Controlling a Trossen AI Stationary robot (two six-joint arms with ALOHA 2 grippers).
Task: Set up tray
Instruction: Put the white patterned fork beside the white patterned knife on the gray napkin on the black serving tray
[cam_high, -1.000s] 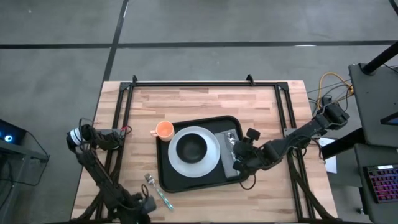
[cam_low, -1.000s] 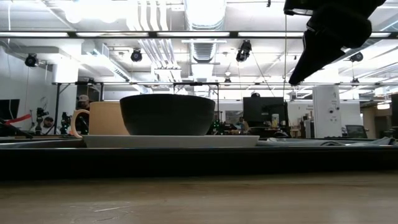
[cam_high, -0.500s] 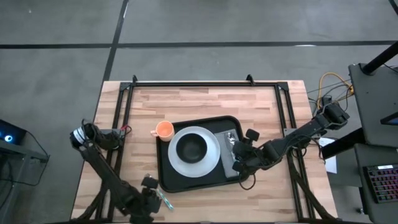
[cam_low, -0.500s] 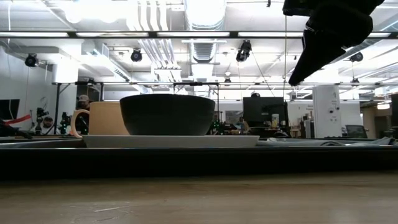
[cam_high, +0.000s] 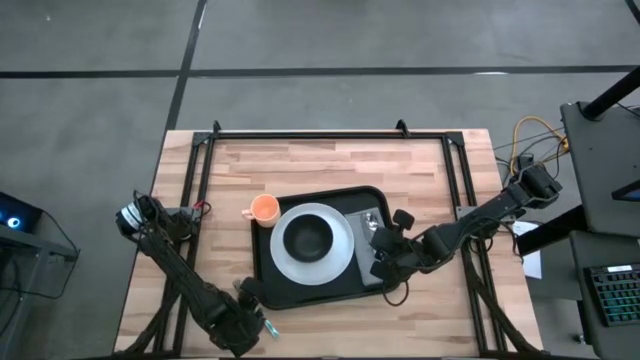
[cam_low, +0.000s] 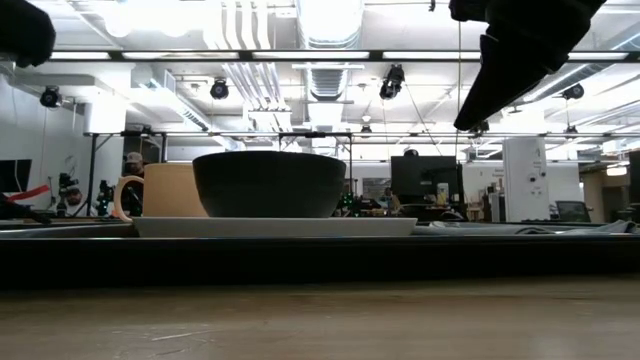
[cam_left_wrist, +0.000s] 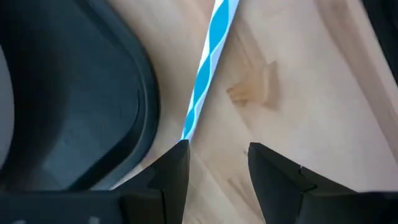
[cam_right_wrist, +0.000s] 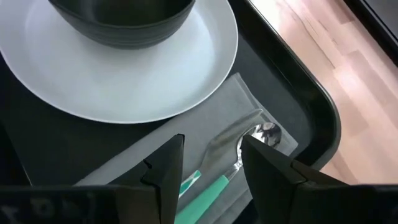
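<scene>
Presently: tray (cam_high: 262, 270) — black, rigid, raised rim — at the table's centre, loaded.
It carries a white plate (cam_high: 340, 262) with a dark bowl (cam_high: 306, 237), a grey cloth (cam_right_wrist: 249, 102) bearing a teal-handled spoon (cam_right_wrist: 242, 155), and an orange cup (cam_high: 264, 208) at one corner. Likely stiff, smooth, top-heavy with breakables — best held by the rim on both short sides. Left gripper (cam_left_wrist: 217, 152), fingers apart, hovers over a blue straw-like utensil (cam_left_wrist: 208, 68) just beside the tray; right gripper (cam_right_wrist: 211, 152), fingers apart, hangs over the cloth.
</scene>
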